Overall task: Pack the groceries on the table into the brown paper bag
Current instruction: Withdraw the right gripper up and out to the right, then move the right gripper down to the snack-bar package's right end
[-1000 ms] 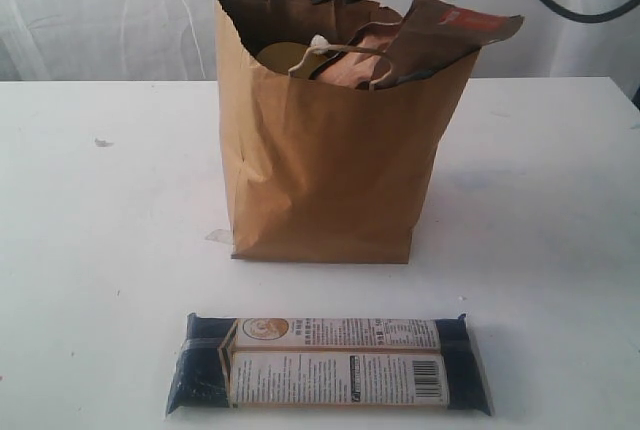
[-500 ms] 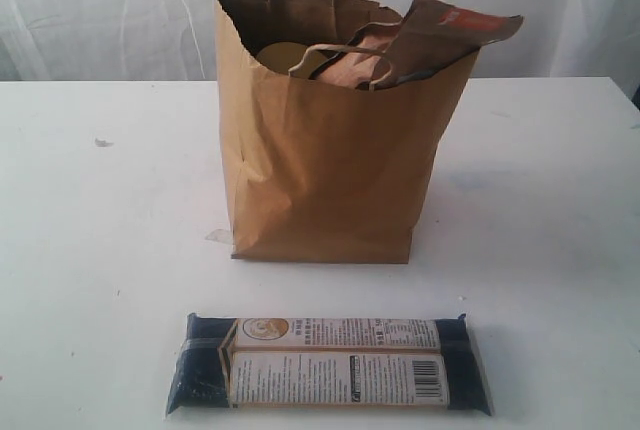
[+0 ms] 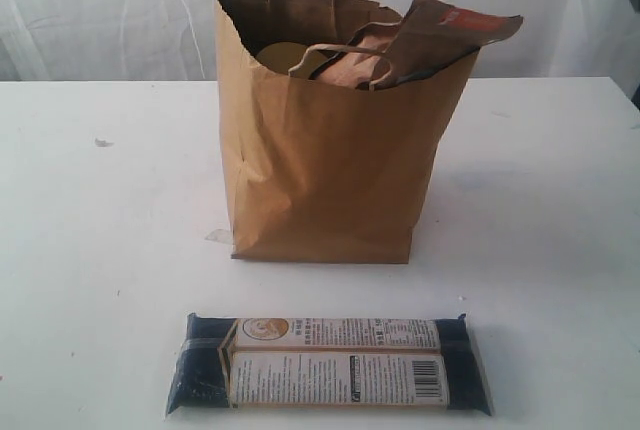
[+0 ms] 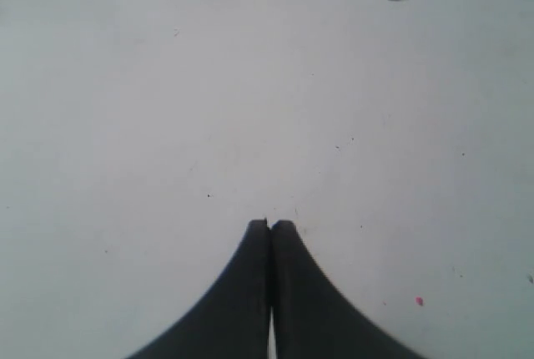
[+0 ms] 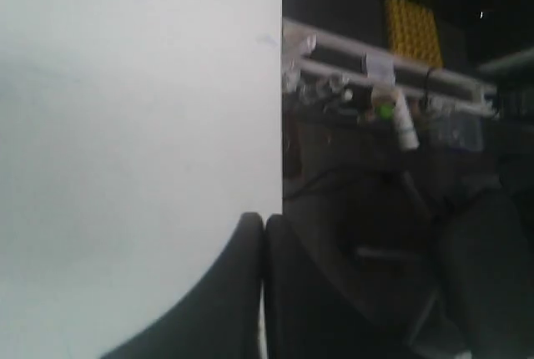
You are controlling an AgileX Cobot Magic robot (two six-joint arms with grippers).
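While the left gripper [image 4: 269, 225] is held closed and empty over the table [image 3: 100, 230], the brown paper bag [image 3: 320, 170] is seen upright at centre, the long dark-blue packet [image 3: 328, 362] laid flat in front, the brown pouch with orange label [image 3: 450, 30] lodged in its mouth; the right gripper [image 5: 264, 219] is closed on nothing
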